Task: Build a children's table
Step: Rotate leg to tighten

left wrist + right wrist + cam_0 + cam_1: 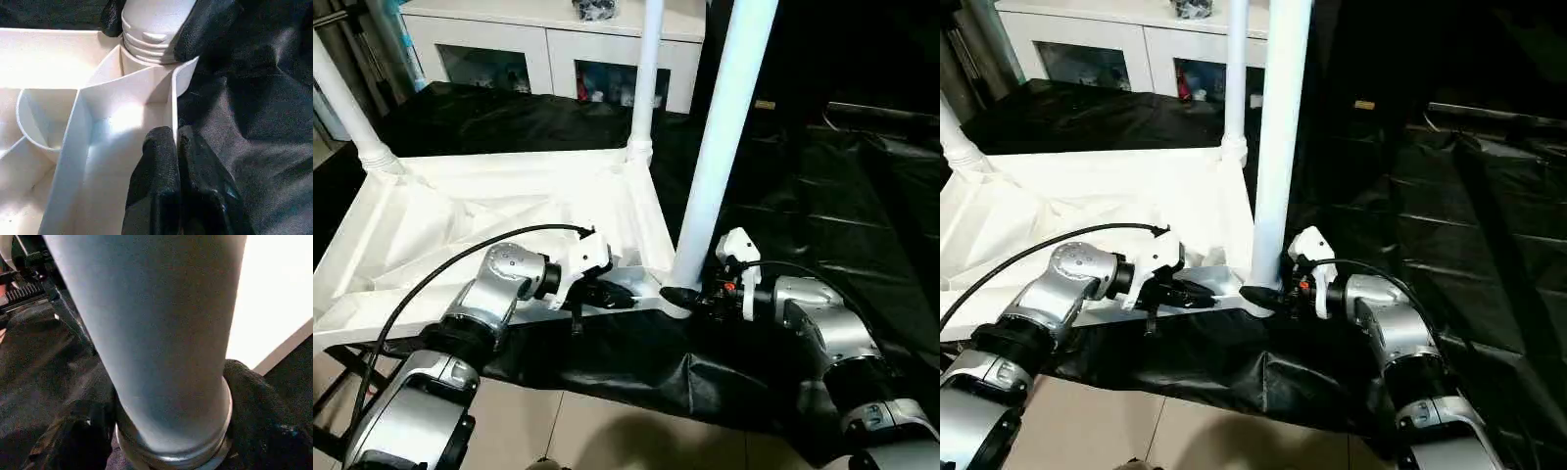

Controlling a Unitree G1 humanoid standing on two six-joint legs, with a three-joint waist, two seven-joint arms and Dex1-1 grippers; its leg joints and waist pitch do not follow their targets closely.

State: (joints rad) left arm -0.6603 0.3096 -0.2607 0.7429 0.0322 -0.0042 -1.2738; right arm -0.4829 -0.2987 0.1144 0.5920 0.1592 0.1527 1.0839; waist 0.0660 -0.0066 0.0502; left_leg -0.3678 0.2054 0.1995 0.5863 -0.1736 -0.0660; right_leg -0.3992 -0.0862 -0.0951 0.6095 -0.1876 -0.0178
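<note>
The children's table lies upside down on black cloth, its white top [460, 215] showing the ribbed underside. Three white legs stand up from corner sockets: far left [342, 98], far right [646, 78] and near right [724, 137]. My left gripper [622, 294] is shut on the thin near rim [171, 112] of the top, close to the near right corner. My right gripper [690, 297] wraps the base of the near right leg [156, 333]. One black finger [259, 416] presses on each side of its collar, just above the socket.
Black cloth [822, 196] covers the surface under and to the right of the table. A white cabinet [558, 39] with glass-fronted compartments stands behind. Tiled floor [607, 431] shows at the near edge, with a dark frame [333, 392] at lower left.
</note>
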